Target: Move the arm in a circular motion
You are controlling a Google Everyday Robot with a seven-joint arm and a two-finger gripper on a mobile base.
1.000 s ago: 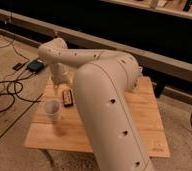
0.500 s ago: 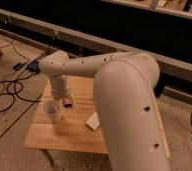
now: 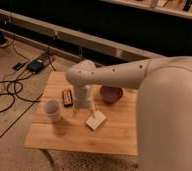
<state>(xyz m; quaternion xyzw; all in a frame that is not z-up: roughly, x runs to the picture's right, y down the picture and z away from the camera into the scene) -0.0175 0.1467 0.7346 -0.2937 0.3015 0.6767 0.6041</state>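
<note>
The arm (image 3: 124, 75) is cream-white, made of thick rounded tubes with small dark screw holes. Its big upper segment (image 3: 169, 120) fills the right side of the camera view. The forearm reaches left over the wooden table (image 3: 64, 137), bends at a rounded joint (image 3: 81, 75) and points down through a ribbed wrist (image 3: 82, 97). The gripper (image 3: 84, 110) hangs well above the tabletop, between a white cup (image 3: 53, 110) and a white flat block (image 3: 95, 120).
A small dark rectangular object (image 3: 67, 96) lies left of the wrist. A purple bowl (image 3: 111, 93) sits to its right. Black cables (image 3: 6, 92) and a blue box (image 3: 37, 65) lie on the floor at left. A long dark bench (image 3: 89, 37) runs behind.
The forearm has swung right and lower across the table. The gripper went from the table's left side by the cup toward the middle, next to the white block.
</note>
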